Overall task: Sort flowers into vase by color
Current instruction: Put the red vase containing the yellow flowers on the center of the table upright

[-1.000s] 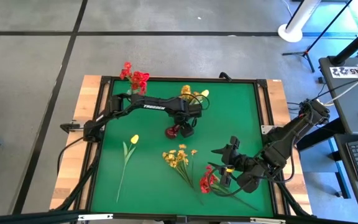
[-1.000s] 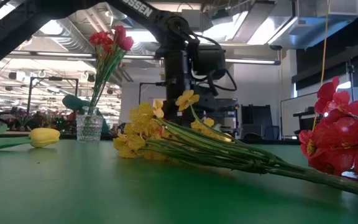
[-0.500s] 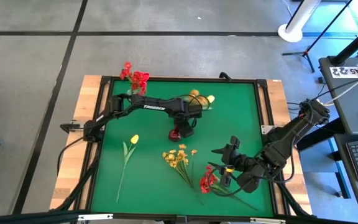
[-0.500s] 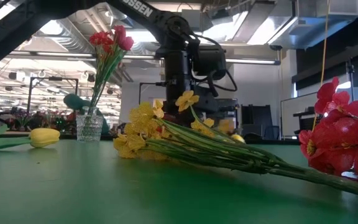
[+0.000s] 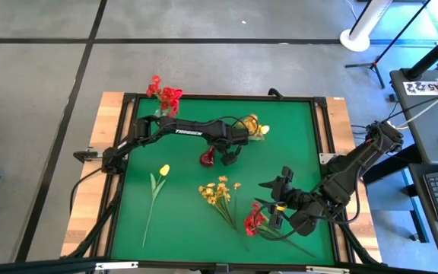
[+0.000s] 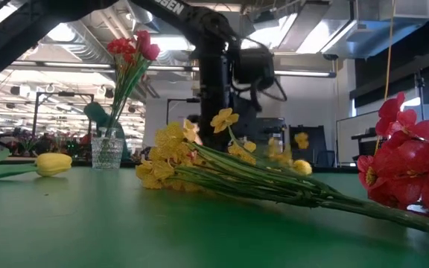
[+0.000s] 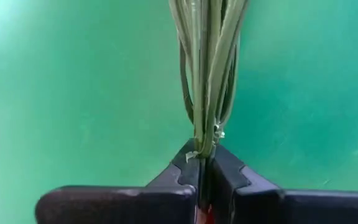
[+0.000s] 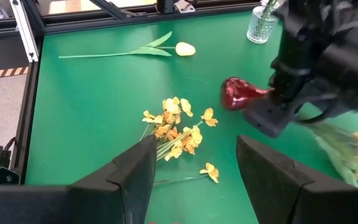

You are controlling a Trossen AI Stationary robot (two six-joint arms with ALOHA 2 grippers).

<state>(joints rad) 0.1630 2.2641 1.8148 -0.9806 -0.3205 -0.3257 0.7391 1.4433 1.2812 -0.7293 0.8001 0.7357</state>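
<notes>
One group of red flowers [image 5: 166, 94] already stands in the glass vase [image 6: 107, 152] at the table's far-left corner. The left gripper [image 5: 230, 149] is clamped on the green stems [image 7: 205, 68] of a yellow spray [image 5: 255, 127] mid-table. A yellow tulip [image 5: 163, 170], a yellow bunch [image 5: 217, 190] and a red spray [image 5: 254, 220] remain on the mat, the last beside the right gripper [image 5: 274, 205], whose fingers stand parted and empty.

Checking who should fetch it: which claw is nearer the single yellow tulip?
Left. The left claw is across a stretch of mat from the yellow tulip; the right claw sits much farther off, near the front right.
</notes>
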